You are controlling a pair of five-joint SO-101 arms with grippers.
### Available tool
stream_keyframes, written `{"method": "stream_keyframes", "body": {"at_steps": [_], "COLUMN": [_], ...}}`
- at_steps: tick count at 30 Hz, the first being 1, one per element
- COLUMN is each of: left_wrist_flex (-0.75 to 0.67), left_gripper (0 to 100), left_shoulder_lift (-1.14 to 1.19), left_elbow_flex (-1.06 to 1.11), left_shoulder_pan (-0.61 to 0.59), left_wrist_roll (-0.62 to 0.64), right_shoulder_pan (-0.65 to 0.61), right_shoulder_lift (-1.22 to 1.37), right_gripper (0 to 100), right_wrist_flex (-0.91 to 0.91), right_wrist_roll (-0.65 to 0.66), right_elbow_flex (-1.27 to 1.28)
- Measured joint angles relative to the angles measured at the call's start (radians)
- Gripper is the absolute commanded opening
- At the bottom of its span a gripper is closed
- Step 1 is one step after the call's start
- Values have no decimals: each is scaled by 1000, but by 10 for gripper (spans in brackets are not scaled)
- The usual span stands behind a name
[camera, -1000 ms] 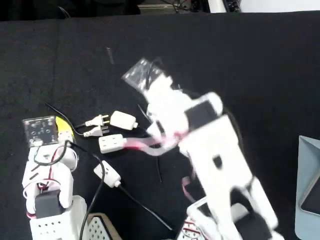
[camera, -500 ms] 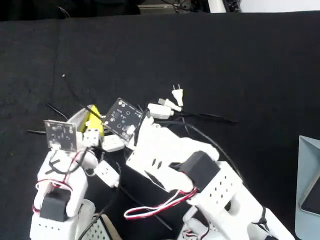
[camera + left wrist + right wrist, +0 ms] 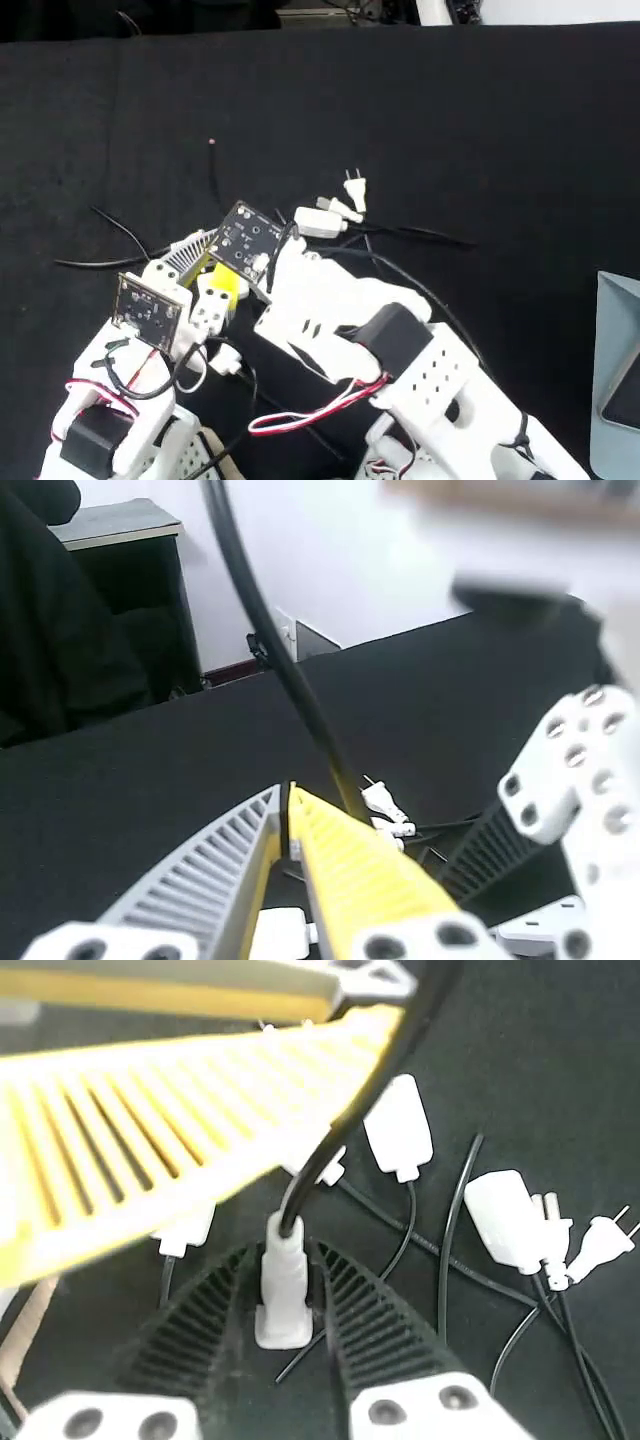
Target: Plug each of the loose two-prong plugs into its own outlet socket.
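Between the two arms, well above the black table (image 3: 450,120), the right gripper (image 3: 282,1255) holds a cabled plug (image 3: 283,1305). Its dark ribbed jaws are drawn in close on both flanks of the white body, which reads as a clamp. The likely purpose is to carry the plug to a socket and push it in.

The plug's black cable (image 3: 270,630) leaves its far end, rises, and crosses the yellow finger (image 3: 360,880) of the left gripper (image 3: 287,792). That gripper's grey and yellow jaws meet tip to tip with nothing visible between them. The cable runs alongside, and is not caught there. The crowded pose suggests the left arm is nudging the cable aside rather than carrying anything.

A loose plug (image 3: 353,186) lies farther out on the cloth, prongs pointing away from the arms. It is just beside a socket (image 3: 318,222) and well apart from the held plug, so the insertion appears not yet begun. The left gripper would need to open to fetch the plug.
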Motion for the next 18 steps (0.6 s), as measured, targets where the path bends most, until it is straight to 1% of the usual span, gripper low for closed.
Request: {"method": "stream_keyframes", "body": {"at_steps": [8,11,13,16,18], "left_wrist_flex": [72,94,118,157,184], "left_gripper": [30,30,30,37,89], "left_shoulder_lift": [0,0,0,0,2], "left_elbow_flex": [-2,-18,-37,-48,-48], "left_shoulder_pan": [71,72,28,-87,-161], "left_wrist_roll": [-64,-72,-72,-72,-72], "right_shoulder_pan": [5,41,92,184,252], "right_shoulder_lift": [0,0,0,0,0], "right_gripper": [11,11,11,11,11], "right_wrist_flex": [0,0,0,-2,-21], "right_wrist_roll": [0,-3,-31,-57,-78], "right_elbow_flex": [2,2,2,2,2]}}
